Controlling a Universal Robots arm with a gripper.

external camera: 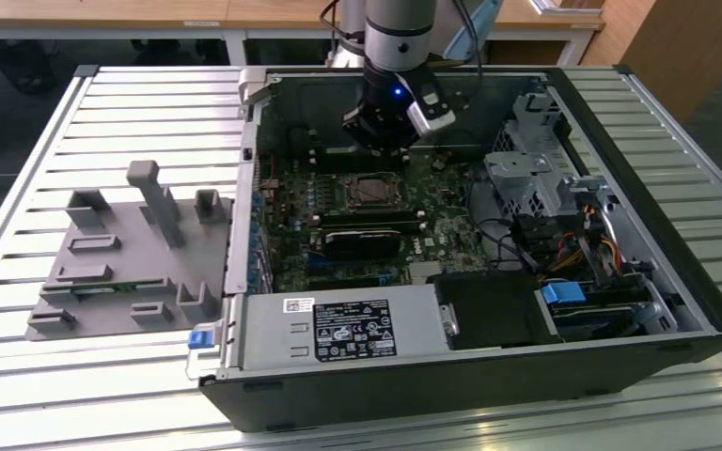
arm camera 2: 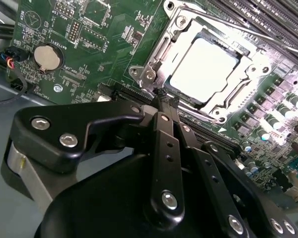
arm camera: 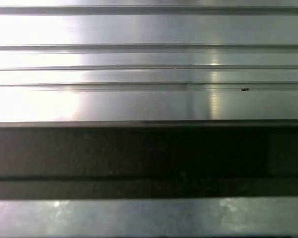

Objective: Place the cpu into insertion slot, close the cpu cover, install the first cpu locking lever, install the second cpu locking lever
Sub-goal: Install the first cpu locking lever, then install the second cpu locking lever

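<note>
The cpu [arm camera 2: 202, 71] lies seated in the insertion slot [arm camera 2: 223, 106], with the cpu cover [arm camera 2: 176, 25] closed over it. The gripper [arm camera 2: 161, 94] hovers beside the socket's corner, fingers [arm camera 2: 164, 129] pinched narrow and empty (lever step, I judge), needing a precise hook-and-press.

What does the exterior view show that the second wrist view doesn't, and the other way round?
Exterior view: the whole open computer case on a slatted table, a grey holder beside it, and the arm reaching in. Second wrist view: up close, the cover lying around the cpu, a coin battery, and the black jaws. Both: the green board and the cpu.
</note>
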